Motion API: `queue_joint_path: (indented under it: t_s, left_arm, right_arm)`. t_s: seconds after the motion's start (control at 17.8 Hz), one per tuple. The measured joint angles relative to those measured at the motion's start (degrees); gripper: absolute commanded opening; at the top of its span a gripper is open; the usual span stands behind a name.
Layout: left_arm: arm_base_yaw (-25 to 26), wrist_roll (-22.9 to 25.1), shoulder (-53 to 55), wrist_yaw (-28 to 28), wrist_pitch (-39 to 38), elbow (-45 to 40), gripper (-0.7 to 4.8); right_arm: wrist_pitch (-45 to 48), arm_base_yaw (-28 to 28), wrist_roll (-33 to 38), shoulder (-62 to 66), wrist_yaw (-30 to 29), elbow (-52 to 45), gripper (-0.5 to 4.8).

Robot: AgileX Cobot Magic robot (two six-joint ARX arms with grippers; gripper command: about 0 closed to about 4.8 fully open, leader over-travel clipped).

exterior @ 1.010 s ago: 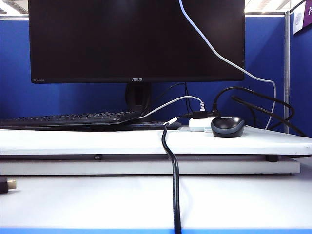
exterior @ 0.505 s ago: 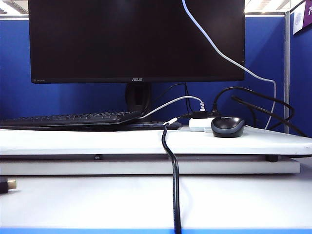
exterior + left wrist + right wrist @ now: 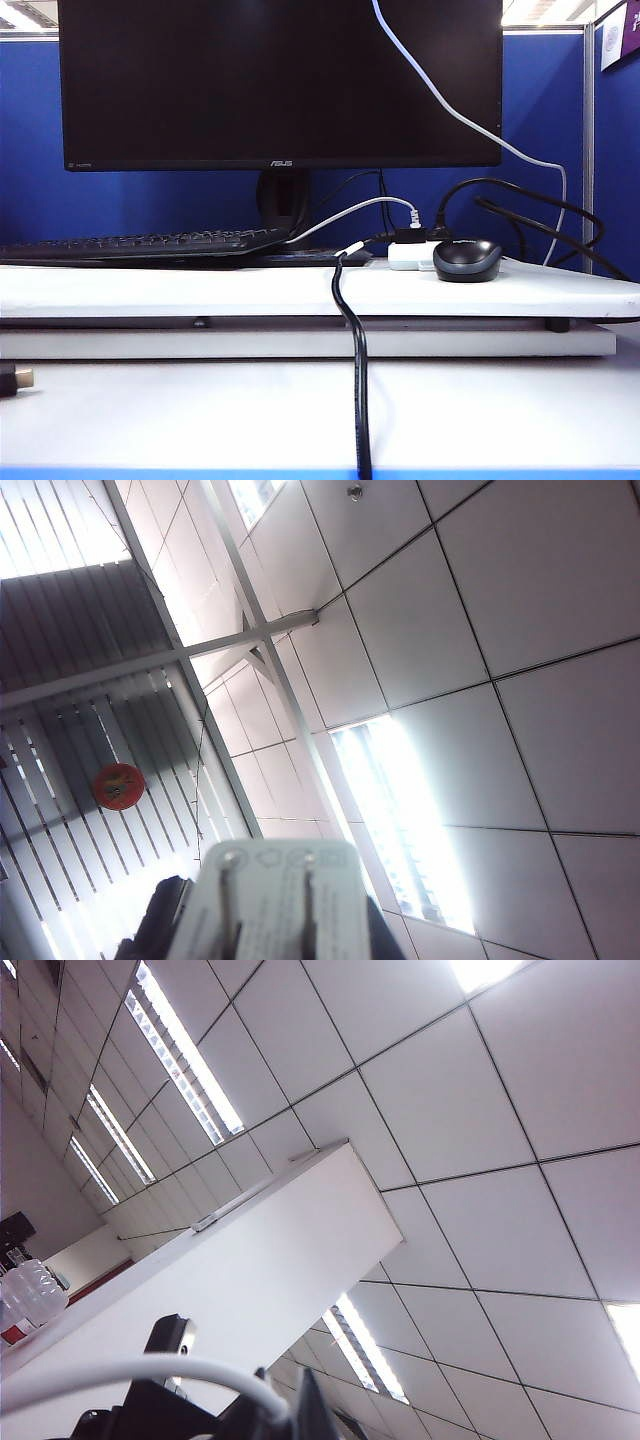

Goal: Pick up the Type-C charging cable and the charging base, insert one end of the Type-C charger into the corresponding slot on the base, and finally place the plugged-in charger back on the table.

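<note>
Both arms raised above the table, wrist cameras facing the ceiling. Left gripper clamps the charging base, prongs up. Right gripper, pinched, holds the Type-C charging cable. Risk: slot unseen, so the plug may misalign and jam.

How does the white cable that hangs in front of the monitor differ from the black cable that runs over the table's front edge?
The Type-C charging cable is thin, white and comes down from above, across the monitor. The black cable is thicker, dark and drops over the table toward the camera. Both are long and loosely curved.
</note>
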Motion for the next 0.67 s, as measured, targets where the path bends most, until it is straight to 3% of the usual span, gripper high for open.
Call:
queue_joint_path:
  t_s: [0.51,0.67]
  left_arm:
    - [0.0,0.0,-0.1,-0.6,0.7,0.0,-0.06]
    - [0.0,0.0,-0.4,-1.0,-0.7,0.0,-0.06]
  right_arm:
    - [-0.5,-0.1,-0.1,0.0,0.5,0.0,-0.01]
    - [-1.8,-0.1,-5.8,0.0,0.6,0.1,-0.01]
